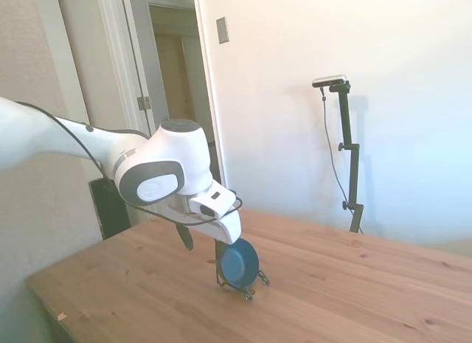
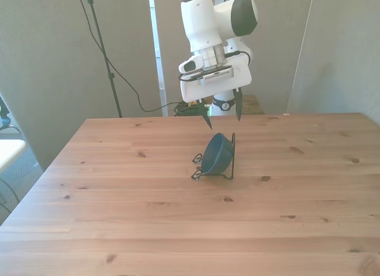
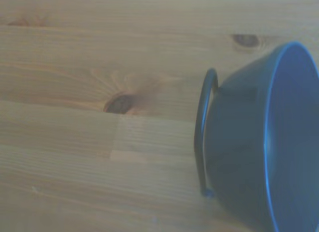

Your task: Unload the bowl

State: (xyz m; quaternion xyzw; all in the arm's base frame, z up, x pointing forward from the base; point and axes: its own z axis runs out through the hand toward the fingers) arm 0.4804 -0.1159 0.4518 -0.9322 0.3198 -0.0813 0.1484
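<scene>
Nearest the wrist camera is the bowl (image 3: 259, 147), dark blue outside and lighter blue within, standing on its edge with one loop of the thin black wire rack (image 3: 202, 137) curving against its outer wall and bare wooden table (image 3: 99, 52) beyond. In the front view the bowl (image 2: 216, 155) is propped in the rack (image 2: 230, 163) near the middle of the table (image 2: 119, 228), its open side turned toward the front view's left and its base resting against the rack's tall upright. The gripper (image 2: 222, 117) hangs just above the bowl, apart from it, fingers spread wide and holding nothing; the side view agrees, with the gripper (image 1: 203, 243) over the bowl (image 1: 240, 263) and no contact to be seen. So nothing of the unloading looks done yet: the bowl is still seated in the rack. What is left, as I judge it, is the whole job: come down, close on the rim, lift it clear of the wires and set it on the table
</scene>
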